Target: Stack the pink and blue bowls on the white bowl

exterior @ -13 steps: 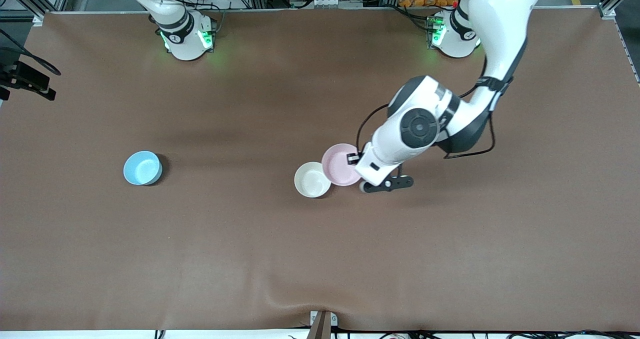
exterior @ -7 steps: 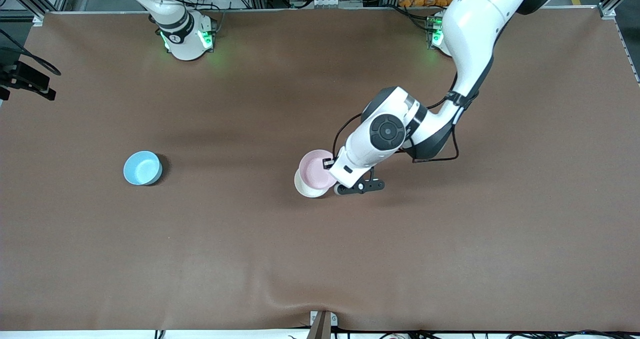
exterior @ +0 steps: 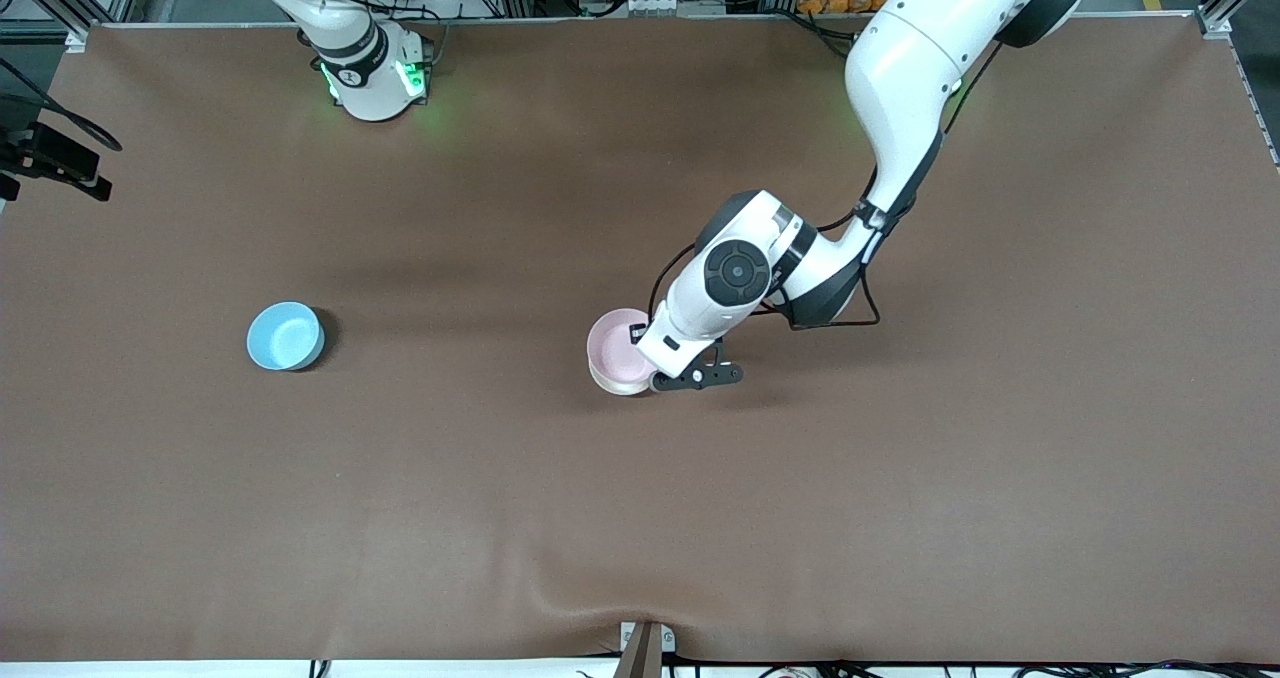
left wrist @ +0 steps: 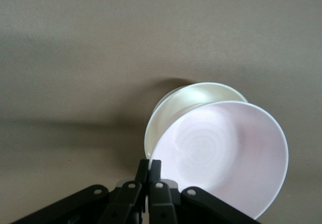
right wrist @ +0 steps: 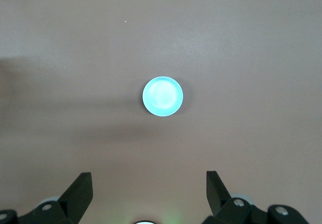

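Three small round smooth bowls are showing on the brown table mat [exterior: 900, 478] I am watching from my remote station.

Item one: the pale pink plain bowl [exterior: 617, 349]. I am seeing it held up in the air by the left gripper [left wrist: 149, 179], whose fingers are pressed together on the bowl's rim, one inside and one outside the wall. The bowl is tilting in the left wrist view, its open side facing the camera. It is hanging over the white bowl and covering most of it.

Item two: the plain white bowl [exterior: 612, 385]. It is sitting upright on the mat near the middle of the table. In the front view only a thin crescent of its rim is peeking out under the pink bowl; in the left wrist view [left wrist: 173, 108] more of its rim and inner wall is showing. I cannot tell whether the two bowls are touching.

Item three: the light sky blue plain bowl [exterior: 285, 335]. It is standing upright and alone toward the right arm's end of the table, well apart from the other two.

Item four: the right gripper [right wrist: 149, 191]. Its fingers are spread wide with nothing between them, and it is hanging high above the mat with the blue bowl [right wrist: 162, 96] well below it. The right arm is waiting.
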Tool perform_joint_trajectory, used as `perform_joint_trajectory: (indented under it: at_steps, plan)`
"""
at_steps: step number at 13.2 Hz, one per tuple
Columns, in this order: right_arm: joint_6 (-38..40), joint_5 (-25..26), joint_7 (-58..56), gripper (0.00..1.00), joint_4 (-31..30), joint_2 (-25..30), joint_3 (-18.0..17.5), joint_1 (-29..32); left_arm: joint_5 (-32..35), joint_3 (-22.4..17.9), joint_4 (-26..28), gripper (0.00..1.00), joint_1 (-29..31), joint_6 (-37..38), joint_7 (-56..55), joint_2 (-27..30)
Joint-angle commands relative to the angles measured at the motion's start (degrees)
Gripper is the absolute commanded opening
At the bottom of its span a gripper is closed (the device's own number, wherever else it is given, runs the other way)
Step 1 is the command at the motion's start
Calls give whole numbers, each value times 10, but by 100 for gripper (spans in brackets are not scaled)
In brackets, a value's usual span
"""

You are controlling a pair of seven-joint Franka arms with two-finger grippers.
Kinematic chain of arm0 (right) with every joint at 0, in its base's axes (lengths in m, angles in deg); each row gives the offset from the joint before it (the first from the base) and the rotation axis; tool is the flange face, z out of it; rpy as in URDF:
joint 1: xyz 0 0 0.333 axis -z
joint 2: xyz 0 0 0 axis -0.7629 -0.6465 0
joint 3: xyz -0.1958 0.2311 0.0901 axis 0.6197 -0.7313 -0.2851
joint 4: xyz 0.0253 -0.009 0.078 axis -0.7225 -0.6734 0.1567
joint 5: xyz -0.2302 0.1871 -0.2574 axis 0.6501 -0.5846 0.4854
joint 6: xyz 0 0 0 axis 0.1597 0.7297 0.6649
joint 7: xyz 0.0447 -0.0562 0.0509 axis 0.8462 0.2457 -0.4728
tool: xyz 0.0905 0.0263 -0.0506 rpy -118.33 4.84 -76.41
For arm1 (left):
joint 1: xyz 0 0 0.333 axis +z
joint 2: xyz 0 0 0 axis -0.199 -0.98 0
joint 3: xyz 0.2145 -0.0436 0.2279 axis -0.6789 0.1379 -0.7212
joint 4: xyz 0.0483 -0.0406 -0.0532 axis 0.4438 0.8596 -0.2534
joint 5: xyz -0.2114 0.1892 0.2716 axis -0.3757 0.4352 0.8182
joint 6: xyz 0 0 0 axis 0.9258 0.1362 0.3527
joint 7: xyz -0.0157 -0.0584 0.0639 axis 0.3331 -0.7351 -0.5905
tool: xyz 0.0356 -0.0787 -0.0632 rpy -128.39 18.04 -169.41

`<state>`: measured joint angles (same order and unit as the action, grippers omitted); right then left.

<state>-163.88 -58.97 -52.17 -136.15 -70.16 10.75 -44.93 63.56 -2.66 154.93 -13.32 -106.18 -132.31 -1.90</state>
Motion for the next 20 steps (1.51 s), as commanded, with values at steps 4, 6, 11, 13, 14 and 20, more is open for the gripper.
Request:
perform_joint_trajectory:
  at_steps: [4,6,11,13,14,20]
  plan:
    - [2,4,-5,100,3,0,-5,8,4,-7,-21,0,-10,-6,-7,-22]
    - [2,4,-4,100,2,0,-5,8,4,-7,-21,0,-14,-22,-13,-27]
    - [2,4,-5,100,2,0,-5,8,5,-7,-21,100,-7,-36,-14,-20]
    - [2,4,-5,100,2,-2,-5,9,9,-15,-14,100,9,-10,-9,21]
    - [0,4,-5,100,2,-3,-5,7,10,-16,-15,100,27,47,-9,56]
    - [-1,5,-13,100,8,-82,-5,9,41,-17,-15,100,158,278,-7,242]
